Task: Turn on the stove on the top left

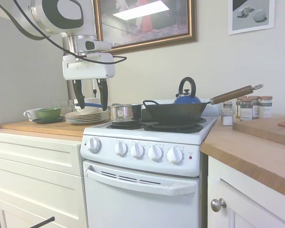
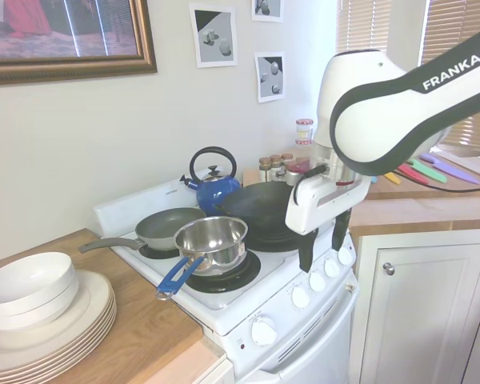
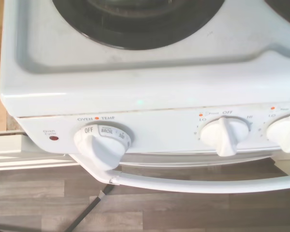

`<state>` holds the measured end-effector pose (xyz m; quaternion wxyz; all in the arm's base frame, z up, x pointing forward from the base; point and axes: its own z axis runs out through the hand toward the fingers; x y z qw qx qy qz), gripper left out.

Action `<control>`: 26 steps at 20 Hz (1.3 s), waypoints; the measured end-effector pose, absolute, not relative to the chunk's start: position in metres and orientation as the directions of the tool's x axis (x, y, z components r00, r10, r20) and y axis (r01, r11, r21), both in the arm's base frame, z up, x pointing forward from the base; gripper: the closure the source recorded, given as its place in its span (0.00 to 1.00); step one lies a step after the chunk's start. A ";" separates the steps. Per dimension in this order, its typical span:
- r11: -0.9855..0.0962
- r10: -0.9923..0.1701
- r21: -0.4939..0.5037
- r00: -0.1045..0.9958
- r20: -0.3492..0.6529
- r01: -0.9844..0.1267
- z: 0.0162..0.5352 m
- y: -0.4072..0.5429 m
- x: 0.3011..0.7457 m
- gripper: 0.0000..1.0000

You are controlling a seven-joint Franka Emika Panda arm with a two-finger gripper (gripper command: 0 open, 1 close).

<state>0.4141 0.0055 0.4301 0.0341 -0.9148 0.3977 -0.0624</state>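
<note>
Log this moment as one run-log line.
end effector: open, above stove front | knobs: untouched | wrist view: oven knob at OFF | phase: approach

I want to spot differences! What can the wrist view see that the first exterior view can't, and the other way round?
Only the wrist view shows the knob labels: oven temp knob at OFF. Only the first exterior view shows the blue kettle, wok, steel pot, plates and open gripper. Both show the stove with its knobs and oven handle.
</note>
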 end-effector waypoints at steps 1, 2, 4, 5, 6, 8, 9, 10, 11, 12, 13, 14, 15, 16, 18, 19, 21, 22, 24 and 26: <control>-0.682 -0.732 -0.111 0.676 0.087 -0.723 0.430 0.005 0.414 0.00; -0.684 -0.729 -0.110 0.679 0.087 -0.721 0.429 0.005 0.414 0.00; -0.687 -0.726 -0.108 0.682 0.085 -0.718 0.428 0.006 0.414 0.00; -0.689 -0.724 -0.107 0.684 0.084 -0.717 0.427 0.006 0.414 0.00; -0.691 -0.723 -0.105 0.686 0.082 -0.715 0.426 0.007 0.415 0.00; -0.693 -0.720 -0.100 0.689 0.077 -0.714 0.421 0.006 0.416 0.00; -0.695 -0.719 -0.097 0.691 0.073 -0.713 0.418 0.005 0.417 0.00; -0.695 -0.719 -0.093 0.691 0.069 -0.713 0.414 0.003 0.419 0.00; -0.694 -0.720 -0.089 0.691 0.066 -0.715 0.410 0.001 0.420 0.00; -0.692 -0.721 -0.084 0.690 0.064 -0.717 0.406 -0.002 0.422 0.00; -0.691 -0.723 -0.079 0.688 0.062 -0.719 0.403 -0.005 0.424 0.00; -0.689 -0.725 -0.074 0.687 0.059 -0.721 0.400 -0.008 0.426 0.00; -0.688 -0.726 -0.068 0.686 0.057 -0.722 0.397 -0.011 0.429 0.00; -0.688 -0.726 -0.063 0.686 0.055 -0.723 0.395 -0.013 0.432 0.00; -0.689 -0.725 -0.055 0.687 0.051 -0.722 0.392 -0.018 0.438 1.00; -0.694 -0.720 -0.050 0.693 0.049 -0.718 0.390 -0.019 0.441 1.00; -0.699 -0.715 -0.043 0.697 0.053 -0.713 0.385 -0.023 0.449 1.00; -0.699 -0.715 -0.041 0.697 0.056 -0.714 0.382 -0.026 0.452 1.00; -0.697 -0.717 -0.035 0.695 0.056 -0.717 0.375 -0.030 0.457 1.00; -0.696 -0.717 -0.030 0.694 0.059 -0.717 0.368 -0.034 0.461 1.00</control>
